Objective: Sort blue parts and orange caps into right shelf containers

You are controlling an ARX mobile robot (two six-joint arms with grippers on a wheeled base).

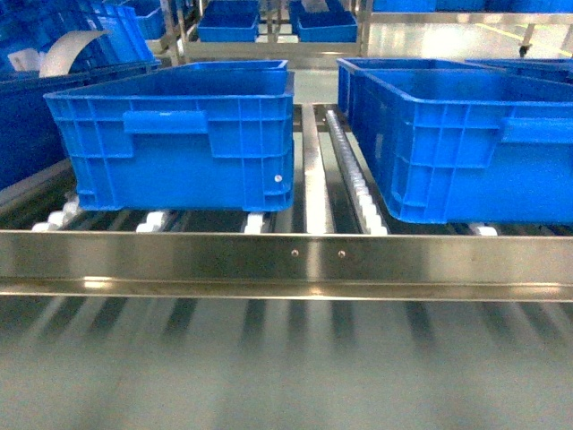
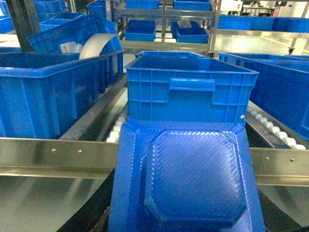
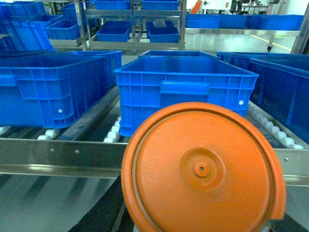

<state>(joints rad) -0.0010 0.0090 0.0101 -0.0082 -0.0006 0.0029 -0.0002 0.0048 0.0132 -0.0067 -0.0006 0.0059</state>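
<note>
Two blue crates sit on the roller shelf, both just behind its steel front rail (image 1: 295, 255). The left crate (image 1: 179, 139) and the right crate (image 1: 466, 143) stand apart, with a bare lane of rollers (image 1: 354, 179) between them. Both are open-topped with their handle ends facing out, which suits dropping things in from above and in front.

From the left wrist, a blue part (image 2: 186, 181) fills the lower half of the view, a flat moulded piece with a raised octagonal middle. It is carried broad face to the camera, short of the rail and in line with the crate beyond. From the right wrist, an orange cap (image 3: 203, 169) sits the same way, round and flat-on to the camera, before the rail and aimed at a crate (image 3: 186, 89).

Only a little of each tool shows: the part and the cap hide most of the fingers. I judge each is clamped on its piece, since nothing else appears to hold them up, but how wide the jaws stand I cannot tell. Neither arm reaches into the head view.

The rail and each crate's near rim are the edges to clear. I would expect both pieces to need lifting above the rims before going forward. Room above the crates looks open. More crates crowd the shelf to either side and the racks (image 3: 135, 24) behind.
</note>
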